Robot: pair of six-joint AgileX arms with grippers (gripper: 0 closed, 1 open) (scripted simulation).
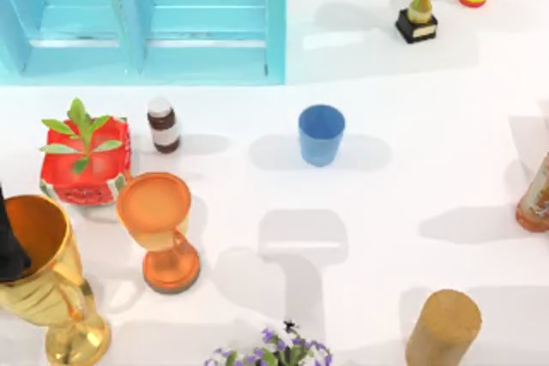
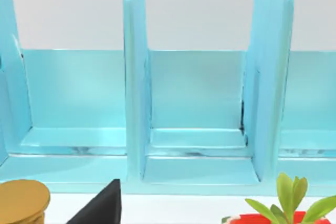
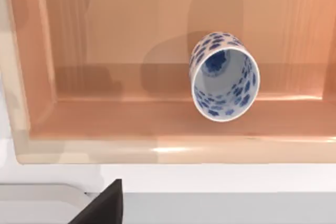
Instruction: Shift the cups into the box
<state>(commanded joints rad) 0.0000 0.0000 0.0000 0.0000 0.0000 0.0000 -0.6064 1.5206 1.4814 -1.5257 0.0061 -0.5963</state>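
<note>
Two cups mattered here. The plain blue tumbler (image 1: 322,135) stood upright on the white counter (image 1: 412,126), well apart from the left gripper (image 2: 102,208). The white cup with blue flowers (image 3: 224,76) lay beyond the right gripper (image 3: 105,205), inside a tan-walled compartment (image 3: 157,148). I could not tell whether that was part of the box, nor how wide either gripper stood.

The large light turquoise box (image 2: 197,145) with its upright divider (image 2: 135,82) rose straight ahead of the left gripper.

The tumbler looked like the piece left to move. It probably wanted a grasp square across its wall, then a lift high enough to clear the box's front edge before lowering.

Room around the tumbler was open on every side. Nearer the left gripper the counter was crowded: a red box with green leaves (image 1: 86,160), a small brown bottle (image 1: 163,124), an orange goblet (image 1: 159,229) and a gold trophy cup (image 1: 43,280), any of which a low sweep might have tipped.
</note>
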